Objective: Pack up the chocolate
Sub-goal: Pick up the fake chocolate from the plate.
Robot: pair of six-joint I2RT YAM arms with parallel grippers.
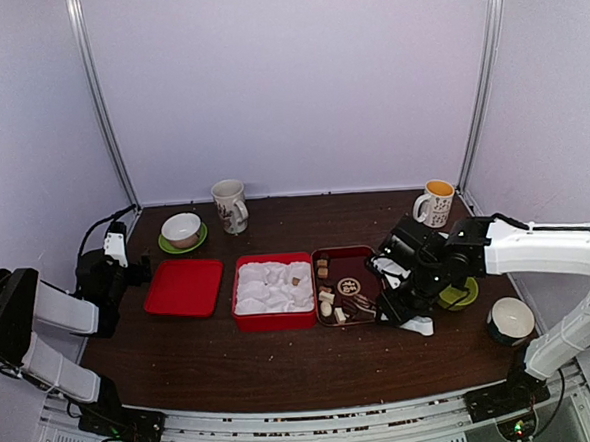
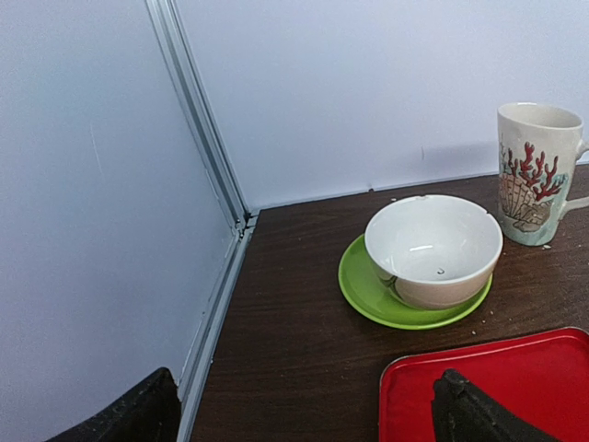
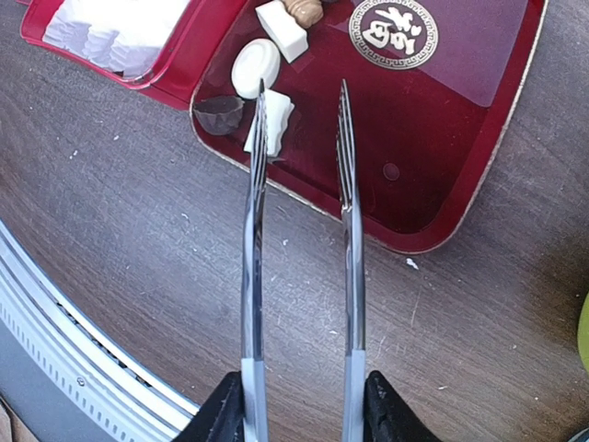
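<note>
Several small chocolate pieces lie at the left side of a dark red tray. One brown piece sits in the white insert of the red box. In the right wrist view I see a cream round piece, a white block, a dark piece and another white block on the tray. My right gripper is shut on metal tongs, whose spread tips hover over the tray beside the white block. My left gripper is open and empty beside the red lid.
A shell-patterned mug and a white bowl on a green saucer stand at the back left. A mug with orange inside, a green saucer and a white bowl are on the right. The red lid lies left of the box.
</note>
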